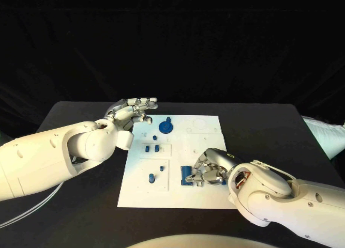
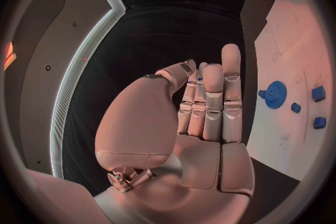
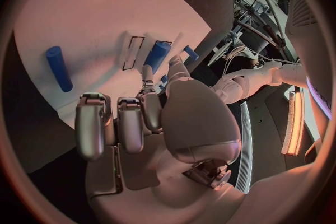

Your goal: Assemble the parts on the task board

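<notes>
our left hand [image 1: 133, 110] hovers open at the board's [image 1: 202, 194] far left corner, near the blue gear [image 1: 166, 126]. our right hand [image 1: 207, 168] rests on the board beside a blue cylinder [image 1: 185, 171]; we cannot tell whether it grips anything.

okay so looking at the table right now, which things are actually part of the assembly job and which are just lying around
Part of the job:
task board
blue gear
blue cylinder
small blue pieces
blue peg

Just lying about:
white bag at the table's right edge
</notes>
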You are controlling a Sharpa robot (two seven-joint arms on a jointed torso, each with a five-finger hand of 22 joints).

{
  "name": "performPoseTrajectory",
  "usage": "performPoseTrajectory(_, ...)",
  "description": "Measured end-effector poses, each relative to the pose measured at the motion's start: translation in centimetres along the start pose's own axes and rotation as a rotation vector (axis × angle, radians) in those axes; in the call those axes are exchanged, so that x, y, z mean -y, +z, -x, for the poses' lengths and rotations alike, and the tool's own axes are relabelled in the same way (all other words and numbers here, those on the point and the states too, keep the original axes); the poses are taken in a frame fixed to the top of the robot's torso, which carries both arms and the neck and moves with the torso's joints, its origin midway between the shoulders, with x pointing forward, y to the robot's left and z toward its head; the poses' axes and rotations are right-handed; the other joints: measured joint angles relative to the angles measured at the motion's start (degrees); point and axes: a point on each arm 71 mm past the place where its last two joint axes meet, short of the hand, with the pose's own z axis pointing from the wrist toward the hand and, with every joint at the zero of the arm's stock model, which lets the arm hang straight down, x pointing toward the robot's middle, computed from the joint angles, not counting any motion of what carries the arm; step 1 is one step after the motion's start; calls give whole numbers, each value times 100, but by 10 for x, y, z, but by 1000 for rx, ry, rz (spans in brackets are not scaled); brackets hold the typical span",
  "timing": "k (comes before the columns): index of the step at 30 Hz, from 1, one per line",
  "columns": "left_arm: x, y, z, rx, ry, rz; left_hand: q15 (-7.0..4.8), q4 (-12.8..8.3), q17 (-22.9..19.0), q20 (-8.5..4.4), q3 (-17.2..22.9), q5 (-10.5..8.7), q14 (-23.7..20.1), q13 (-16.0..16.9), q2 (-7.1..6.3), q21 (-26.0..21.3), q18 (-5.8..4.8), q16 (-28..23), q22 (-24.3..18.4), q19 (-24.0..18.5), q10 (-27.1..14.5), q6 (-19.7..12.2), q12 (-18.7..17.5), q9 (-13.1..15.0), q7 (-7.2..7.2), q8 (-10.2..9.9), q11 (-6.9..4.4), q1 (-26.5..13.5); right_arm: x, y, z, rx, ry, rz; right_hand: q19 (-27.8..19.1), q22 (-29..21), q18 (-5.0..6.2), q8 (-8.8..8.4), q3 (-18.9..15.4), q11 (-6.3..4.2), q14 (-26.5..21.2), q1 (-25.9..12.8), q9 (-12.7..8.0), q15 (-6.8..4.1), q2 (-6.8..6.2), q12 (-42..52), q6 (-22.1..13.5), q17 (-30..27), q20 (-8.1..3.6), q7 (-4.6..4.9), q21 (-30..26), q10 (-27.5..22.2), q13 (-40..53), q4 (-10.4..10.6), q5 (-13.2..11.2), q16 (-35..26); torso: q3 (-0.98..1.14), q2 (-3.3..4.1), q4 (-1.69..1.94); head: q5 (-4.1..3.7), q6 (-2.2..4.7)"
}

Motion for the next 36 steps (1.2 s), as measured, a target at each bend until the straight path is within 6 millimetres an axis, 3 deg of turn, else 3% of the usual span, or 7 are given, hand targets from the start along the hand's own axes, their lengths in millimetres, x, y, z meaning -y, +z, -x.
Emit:
performPoseTrajectory(14,0,0,0,0,0,2,0,-15,-10,0,-15,0,0,0,0,0,0,0,0,0,-12,0,26,1,0,0,12,0,2,4,1,23,-37,5,0,4,0,0,95,-22,9,340,41,11,67,-43,39,4,0,-39,27,-12,633,-266,-66,23,0,-1,-7,-9,14)
performPoseTrajectory(25,0,0,1,2,1,3,0,-15,-14,0,-15,0,0,0,0,0,1,0,1,0,-12,0,26,1,0,0,12,0,16,-5,10,62,-70,-10,0,4,0,-23,126,-28,9,415,48,11,104,2,66,3,0,-23,26,-16,797,-297,-83,22,3,-2,-10,-38,43)
performPoseTrajectory(29,0,-1,2,4,1,3,1,-15,-14,0,-15,0,1,0,0,1,0,0,1,0,-12,0,26,1,0,0,12,0,27,-15,22,83,-65,-34,0,3,0,-179,151,-31,9,350,-19,11,169,11,-115,3,0,54,26,-20,847,-272,83,22,3,-3,-19,-74,66)
performPoseTrajectory(36,0,-2,2,4,1,4,0,-15,-14,0,-15,0,1,0,0,1,0,0,1,0,-12,0,26,1,0,0,12,0,52,-32,39,102,-59,-97,0,3,0,-351,247,-6,-11,263,-144,31,256,29,-161,3,0,100,48,-1,882,-210,361,22,1,-1,-19,-138,85)
